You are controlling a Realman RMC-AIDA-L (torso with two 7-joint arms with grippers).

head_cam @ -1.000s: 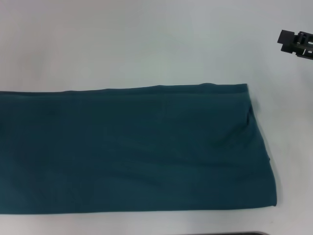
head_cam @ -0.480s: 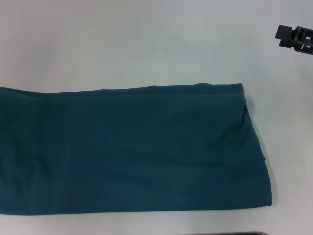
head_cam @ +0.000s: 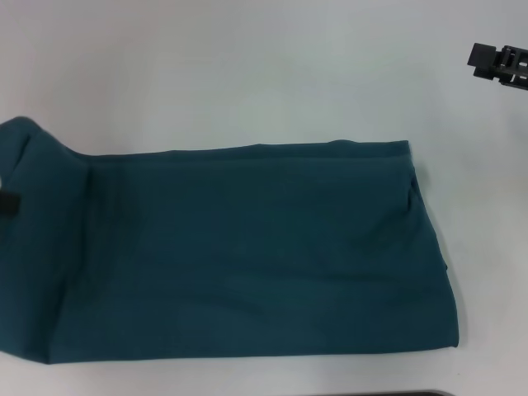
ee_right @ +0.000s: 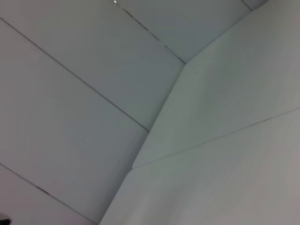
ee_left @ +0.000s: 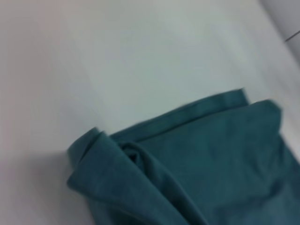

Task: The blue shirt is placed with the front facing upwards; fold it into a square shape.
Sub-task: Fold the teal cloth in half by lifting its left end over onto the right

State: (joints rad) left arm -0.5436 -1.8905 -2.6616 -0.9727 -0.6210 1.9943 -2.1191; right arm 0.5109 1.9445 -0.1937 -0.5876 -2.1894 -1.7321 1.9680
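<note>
The blue shirt (head_cam: pixel 247 252) lies on the white table as a long folded band with its plain teal side up; no lettering shows. Its left end (head_cam: pixel 37 165) is raised and bunched, standing above the rest of the band. A small black piece of my left gripper (head_cam: pixel 7 205) shows at the picture's left edge, pressed on that raised cloth. In the left wrist view the lifted end of the blue shirt (ee_left: pixel 122 164) is rolled and creased just below the camera. My right gripper (head_cam: pixel 499 64) hangs over bare table at the far right, away from the shirt.
White table (head_cam: pixel 247 74) extends behind the shirt and to its right. A dark strip (head_cam: pixel 412 393) shows at the near edge. The right wrist view shows only pale panels (ee_right: pixel 93 93) and seams.
The shirt's left end, flat a moment ago, has been lifted and drawn inward to the right. The right gripper has hardly moved.
</note>
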